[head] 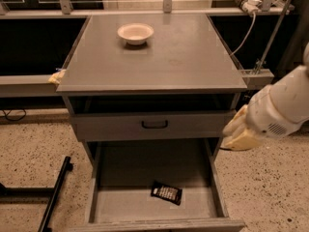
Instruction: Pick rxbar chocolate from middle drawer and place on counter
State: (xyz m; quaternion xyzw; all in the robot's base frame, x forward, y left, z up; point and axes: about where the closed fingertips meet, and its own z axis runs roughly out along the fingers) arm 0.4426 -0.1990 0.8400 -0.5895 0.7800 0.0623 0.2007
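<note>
The rxbar chocolate (166,193), a flat bar in a black wrapper with pale lines, lies in the front half of the open middle drawer (125,170), a little right of its middle. My gripper (237,132) hangs at the end of the white arm, right of the cabinet. It is level with the closed drawer front above, and above and to the right of the bar, not touching it. The counter (164,62) is the grey cabinet top.
A cream round bowl (135,33) stands on the counter near its back edge. The closed grey drawer front (111,125) with a black handle sits above the open drawer. A black bar (54,195) lies on the speckled floor at left. Cables hang at the back right.
</note>
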